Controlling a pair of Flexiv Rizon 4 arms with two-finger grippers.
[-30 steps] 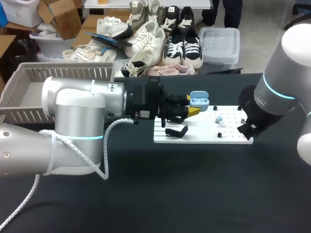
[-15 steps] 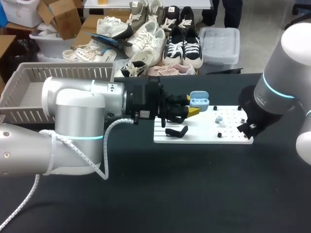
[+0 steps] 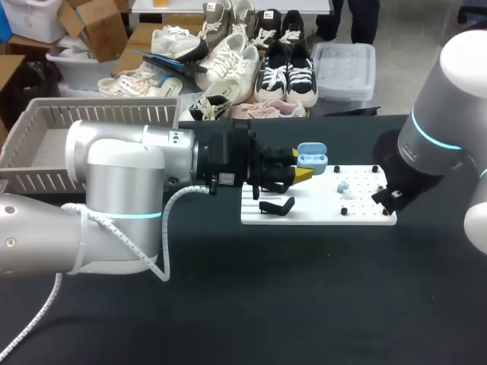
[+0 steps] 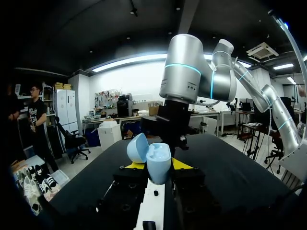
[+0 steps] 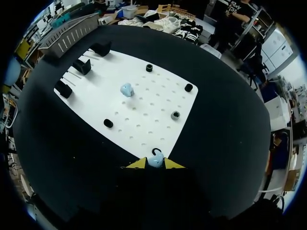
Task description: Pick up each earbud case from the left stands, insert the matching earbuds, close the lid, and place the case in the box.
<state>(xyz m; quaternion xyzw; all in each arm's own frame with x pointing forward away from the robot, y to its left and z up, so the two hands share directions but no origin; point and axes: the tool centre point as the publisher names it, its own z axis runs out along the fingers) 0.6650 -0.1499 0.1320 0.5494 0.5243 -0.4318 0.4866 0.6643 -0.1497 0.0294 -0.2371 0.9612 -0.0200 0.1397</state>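
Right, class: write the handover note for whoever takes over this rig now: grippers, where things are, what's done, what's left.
Left gripper: jaws shut on the open blue case, over the white board.
Right gripper: jaws shut on one blue earbud.
Second earbud lies on the board.
Done: case and one earbud picked up.
Left: insert both earbuds, close the case, put it in the basket.

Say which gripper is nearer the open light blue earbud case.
Left: the left gripper is shut on the case; the right gripper, holding a light blue earbud, is across the white pegboard.
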